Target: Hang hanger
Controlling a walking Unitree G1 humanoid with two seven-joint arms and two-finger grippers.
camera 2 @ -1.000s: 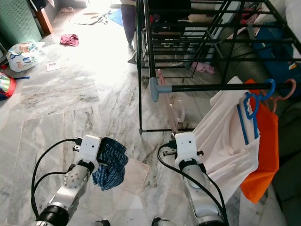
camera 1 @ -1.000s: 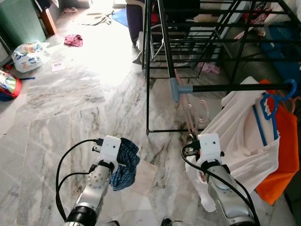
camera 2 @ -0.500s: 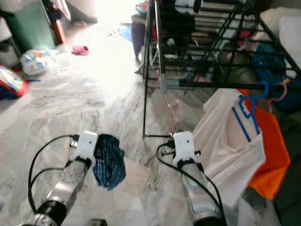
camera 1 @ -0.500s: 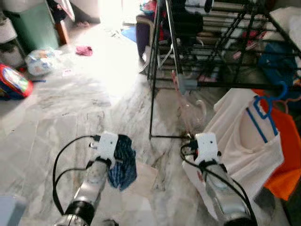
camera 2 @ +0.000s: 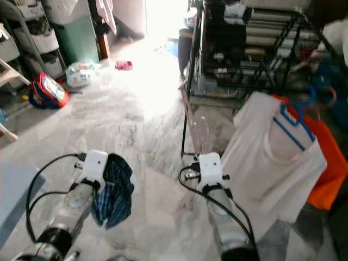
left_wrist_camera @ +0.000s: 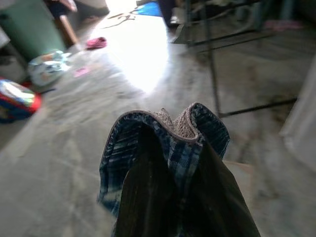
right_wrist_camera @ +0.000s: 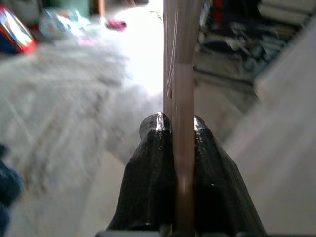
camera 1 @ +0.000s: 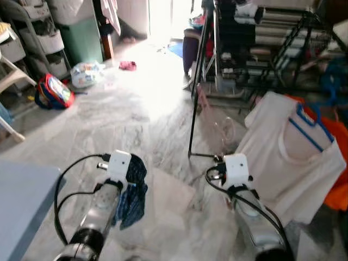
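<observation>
The right gripper (right_wrist_camera: 176, 129) is clamped on a pink hanger (right_wrist_camera: 178, 74); the left gripper (left_wrist_camera: 173, 148) is clamped on a blue checked cloth (left_wrist_camera: 168, 143).

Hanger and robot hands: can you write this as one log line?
right gripper: shut on pink hanger | left gripper: shut on blue checked cloth | rack: ahead

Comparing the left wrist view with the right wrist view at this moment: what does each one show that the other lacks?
Left wrist view: the left gripper shut on a blue checked cloth, with a black rack leg ahead.

Right wrist view: the right gripper shut on a pink hanger, beside a white shirt.

Both: the marble floor with its sunlit patch, a pink garment lying on it, and a red bag.
</observation>
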